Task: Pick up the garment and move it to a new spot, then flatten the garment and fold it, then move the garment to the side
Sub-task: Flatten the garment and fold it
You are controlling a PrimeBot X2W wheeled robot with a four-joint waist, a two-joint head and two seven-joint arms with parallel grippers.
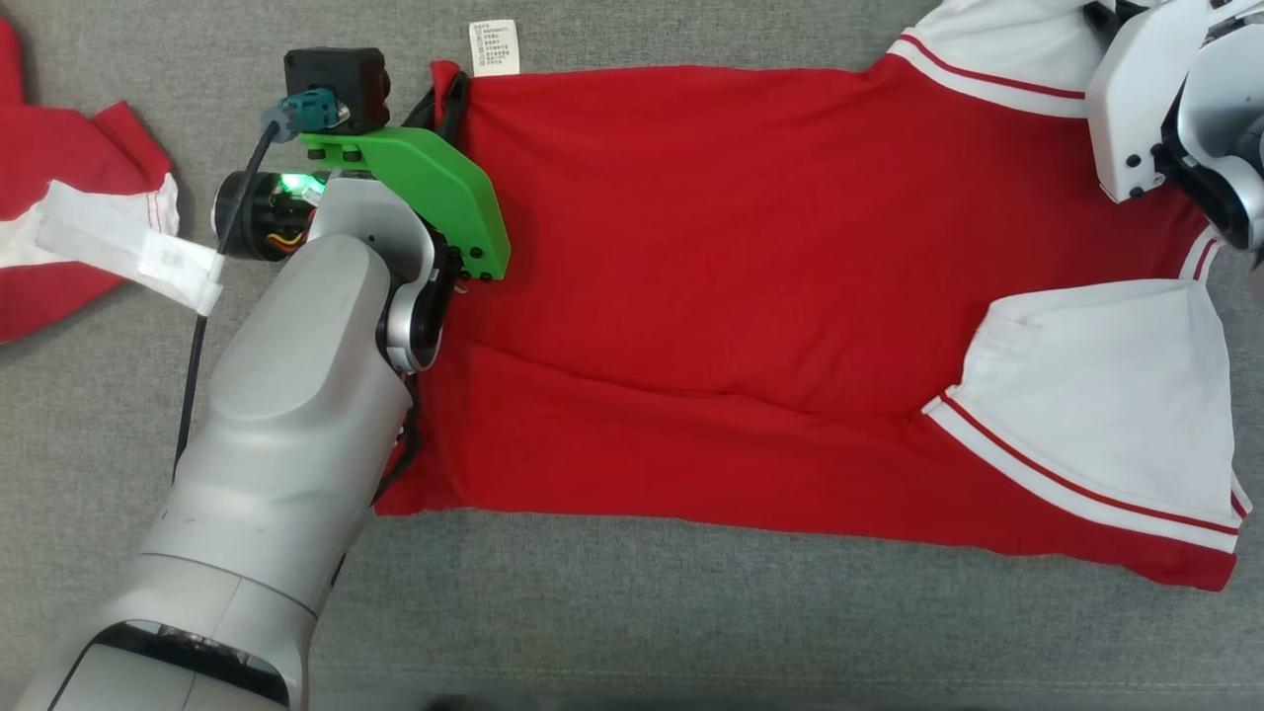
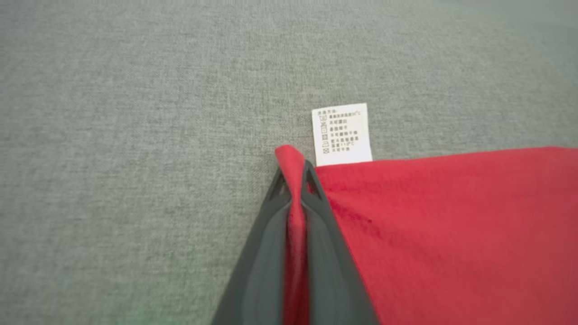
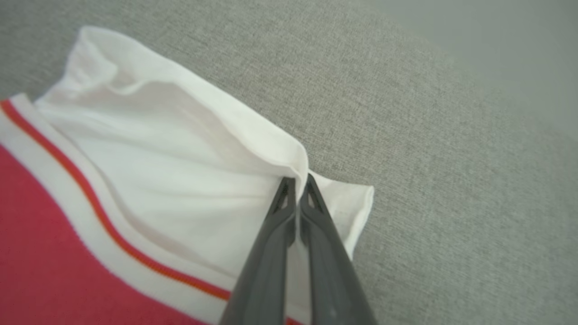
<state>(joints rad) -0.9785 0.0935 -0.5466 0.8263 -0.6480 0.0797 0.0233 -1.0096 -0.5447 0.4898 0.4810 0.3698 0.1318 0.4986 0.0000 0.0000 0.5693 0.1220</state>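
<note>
Head view first: the red garment (image 1: 741, 296) lies spread nearly flat across the grey fabric surface (image 1: 632, 612). It looks like light, limp jersey that will sag and crease, so it's best taken by corners and hems. Left wrist view: the left gripper (image 2: 295, 180) pinches the red hem corner, just beside the care label (image 2: 342, 134). Right wrist view: the right gripper (image 3: 297, 185) is clamped on the soft white sleeve (image 3: 171, 149) at its folded edge.

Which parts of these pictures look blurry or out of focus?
Head view: evenly lit, sharp throughout. Left wrist view: care label fairly sharp, left gripper blurs toward the bottom edge. Right wrist view: right gripper blurs likewise, grey surface hazy at top right.
</note>
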